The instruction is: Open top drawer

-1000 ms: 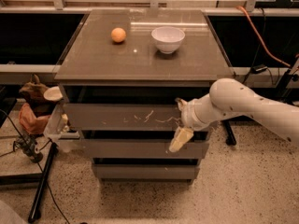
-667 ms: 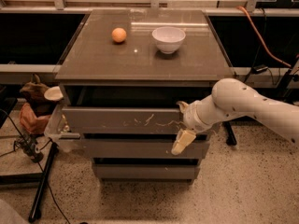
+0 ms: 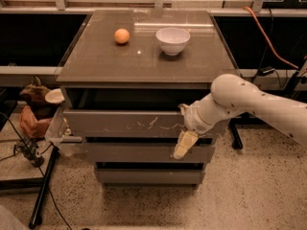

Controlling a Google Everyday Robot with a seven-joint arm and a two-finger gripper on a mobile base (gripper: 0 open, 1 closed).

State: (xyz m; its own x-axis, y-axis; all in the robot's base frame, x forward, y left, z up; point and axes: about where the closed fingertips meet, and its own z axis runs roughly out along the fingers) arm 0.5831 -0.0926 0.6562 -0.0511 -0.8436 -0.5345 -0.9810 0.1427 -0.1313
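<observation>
The top drawer [image 3: 124,124] is the wide grey-brown front with pale scratches, under the cabinet top. It stands pulled out a little, with a dark gap above its upper edge. My gripper [image 3: 185,138] is at the drawer front's right end, on the end of the white arm [image 3: 249,102] that reaches in from the right. A pale part of it hangs down over the middle drawer front [image 3: 144,153]. It is open and does not grip the drawer's edge.
An orange [image 3: 122,36] and a white bowl [image 3: 172,40] sit on the cabinet top [image 3: 96,63]. A lower drawer front [image 3: 148,176] is at the bottom. Clutter, cables and a stand leg [image 3: 43,195] lie on the floor at left. An orange cable [image 3: 268,37] runs at right.
The top drawer has come out slightly toward the camera, and the gripper has moved with it, a little lower in the view.
</observation>
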